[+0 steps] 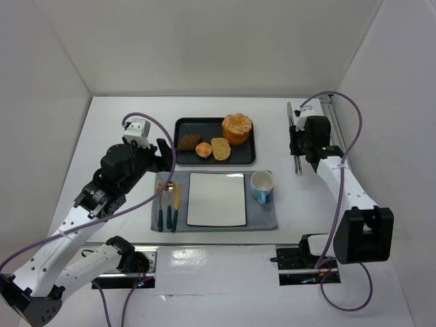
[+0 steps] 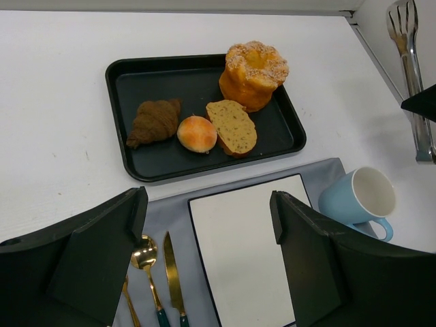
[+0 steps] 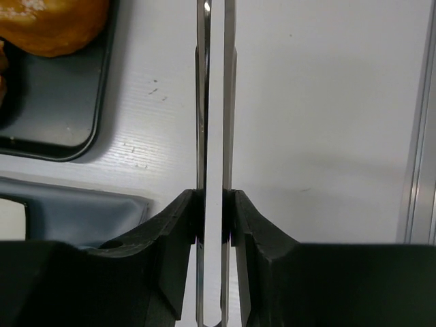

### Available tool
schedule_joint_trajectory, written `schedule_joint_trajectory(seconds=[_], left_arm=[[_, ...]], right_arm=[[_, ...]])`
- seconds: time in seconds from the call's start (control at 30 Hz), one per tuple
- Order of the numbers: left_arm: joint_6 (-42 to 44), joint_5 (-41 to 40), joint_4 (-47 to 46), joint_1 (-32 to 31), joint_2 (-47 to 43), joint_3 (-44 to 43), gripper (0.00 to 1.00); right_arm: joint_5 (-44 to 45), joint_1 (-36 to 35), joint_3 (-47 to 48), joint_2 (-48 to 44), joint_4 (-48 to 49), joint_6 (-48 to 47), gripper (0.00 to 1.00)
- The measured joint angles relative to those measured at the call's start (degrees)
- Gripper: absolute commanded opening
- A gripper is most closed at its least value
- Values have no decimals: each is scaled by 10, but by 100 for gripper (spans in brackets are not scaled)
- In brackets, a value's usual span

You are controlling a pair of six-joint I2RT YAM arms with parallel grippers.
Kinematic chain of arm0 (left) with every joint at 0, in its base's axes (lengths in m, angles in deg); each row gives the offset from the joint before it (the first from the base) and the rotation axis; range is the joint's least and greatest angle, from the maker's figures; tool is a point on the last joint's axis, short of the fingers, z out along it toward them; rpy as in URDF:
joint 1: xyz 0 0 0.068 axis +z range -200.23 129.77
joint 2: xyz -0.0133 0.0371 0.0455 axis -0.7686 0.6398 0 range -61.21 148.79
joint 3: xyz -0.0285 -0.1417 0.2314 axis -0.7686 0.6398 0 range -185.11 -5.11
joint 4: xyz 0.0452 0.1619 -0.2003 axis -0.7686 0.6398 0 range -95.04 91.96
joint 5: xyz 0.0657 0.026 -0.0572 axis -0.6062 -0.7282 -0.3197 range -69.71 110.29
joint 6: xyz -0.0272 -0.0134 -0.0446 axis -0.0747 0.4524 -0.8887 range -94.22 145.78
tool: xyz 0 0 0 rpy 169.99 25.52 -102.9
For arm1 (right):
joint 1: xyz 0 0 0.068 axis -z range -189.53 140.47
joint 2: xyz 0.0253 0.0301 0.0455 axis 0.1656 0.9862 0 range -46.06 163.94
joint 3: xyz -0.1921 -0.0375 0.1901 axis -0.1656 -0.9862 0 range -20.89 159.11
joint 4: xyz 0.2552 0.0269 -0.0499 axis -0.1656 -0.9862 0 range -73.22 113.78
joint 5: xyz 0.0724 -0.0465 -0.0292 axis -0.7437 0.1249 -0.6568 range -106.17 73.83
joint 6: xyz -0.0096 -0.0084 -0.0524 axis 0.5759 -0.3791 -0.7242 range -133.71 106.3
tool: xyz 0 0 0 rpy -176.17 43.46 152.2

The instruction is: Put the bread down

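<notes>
My left jaws stood spread wide with nothing between them, hanging by the left end of the black tray, just beyond the far-left corner of the grey mat [image 1: 262,219]. Through the gap my wrist camera looked down on the white rectangular plate [image 2: 238,245] that lay on that mat. Left of the plate, also on the mat, lay gold cutlery with dark handles [image 1: 167,204] - a spoon and a knife for certain, and a third piece I could see only in part.

My right jaws were pinching the metal tongs [image 3: 228,102]. The two black fingers [image 3: 180,225] pressed on the tongs' arms from either side, so that the arms ran nearly parallel with only a thin slit between them. The tongs stretched away from me along the white tabletop [image 1: 204,109], just to the right of the black tray [image 2: 119,71]. I could not tell whether they touched the tabletop or were lifted off it.

The bread [image 2: 253,73] sat in the far right corner of the tray - round, puffy, golden-orange, with a pale cracked top. Nothing of mine touched it. Nearer me in the same tray lay a dark croissant [image 2: 153,120], a small round bun [image 2: 197,133] and a seeded bread slice [image 2: 232,127] in a row, the slice just beside the bread. A light blue cup [image 2: 360,197] stood upright on the mat, to the right of the plate, its handle toward me.
</notes>
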Motion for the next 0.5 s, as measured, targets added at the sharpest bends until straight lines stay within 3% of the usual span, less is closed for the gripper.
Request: schedule_joint_trajectory(seconds=[0.13, 0.5], left_arm=[[0, 0, 0, 0, 0, 0, 91], [2, 0, 0, 0, 0, 0, 91]], right_arm=[[-19, 0, 11, 0, -1, -10, 44], [-43, 0, 26, -1, -10, -33, 48]])
